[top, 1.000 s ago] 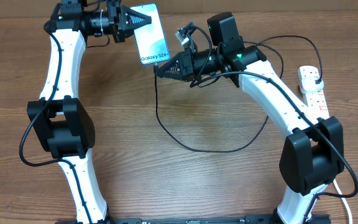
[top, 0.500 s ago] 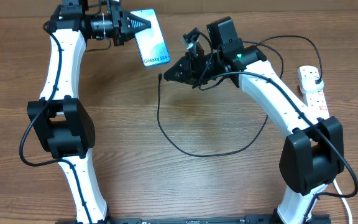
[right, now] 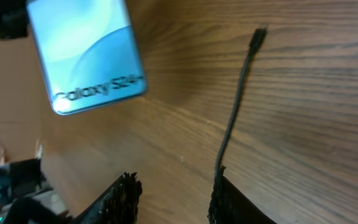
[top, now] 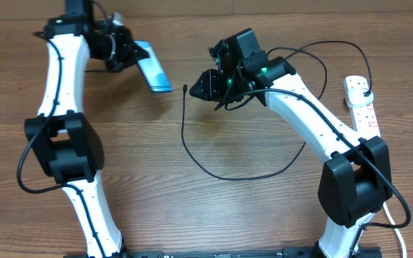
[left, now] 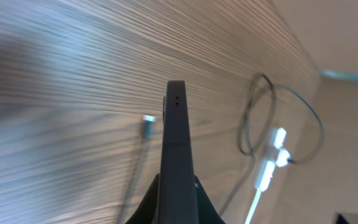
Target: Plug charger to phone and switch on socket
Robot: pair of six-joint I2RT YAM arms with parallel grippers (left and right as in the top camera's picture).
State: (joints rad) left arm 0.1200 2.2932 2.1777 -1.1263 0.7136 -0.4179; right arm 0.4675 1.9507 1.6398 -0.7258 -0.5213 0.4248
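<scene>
My left gripper point(top: 136, 56) is shut on the phone point(top: 154, 69) and holds it off the table at the back left, tilted, with its screen still showing. In the left wrist view the phone's black edge point(left: 176, 140) rises between the fingers of the left gripper point(left: 176, 190). My right gripper point(top: 198, 87) stands open just right of the charger's connector tip point(top: 184, 89), which lies free on the wood. In the right wrist view the charger cable point(right: 234, 118) runs along the inner edge of one finger point(right: 229, 199) of the right gripper point(right: 176, 193); the phone's screen point(right: 86, 56) is apart from the tip point(right: 260, 31).
The charger cable makes a wide loop point(top: 224, 174) across the middle of the table and runs back to the white socket strip point(top: 362, 107) at the right edge, seen also as a socket strip point(left: 271, 163) in the left wrist view. The strip's white cord point(top: 396, 223) trails to the front right.
The right gripper has opened, let go of the cable and drawn back a little. The left gripper has swung the phone left, away from the connector, and tilted it.
</scene>
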